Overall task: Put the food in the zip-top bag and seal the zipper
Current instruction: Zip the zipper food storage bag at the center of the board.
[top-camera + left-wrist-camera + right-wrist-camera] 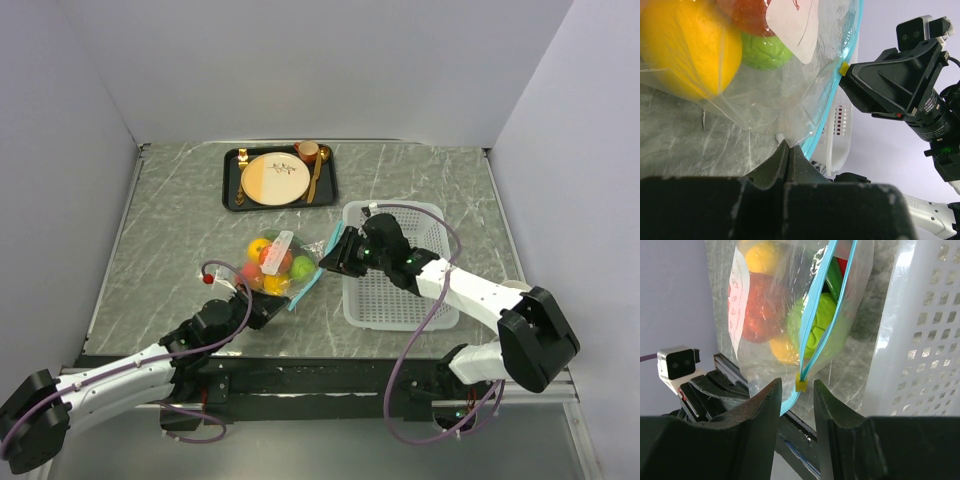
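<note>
Right wrist view: the right gripper [795,390] is released, its jaws standing either side of the yellow slider [801,384] on the zipper [811,320] without clamping it. Above the slider the blue tracks part, so the bag [765,365] is judged unsealed. The food [822,322] is inside the bag, which sits mid-table between the two grippers, near the basket [920,340].

Risks:
- An off-centre closure may miss the slider and pinch only film.
- Pulling may drag the floppy bag if the opposite hold slips.

The left wrist view shows the left gripper [788,150] clenched on the bag's edge, just beside the zipper. The top view gives the layout and also shows the left gripper at the bag's edge.
</note>
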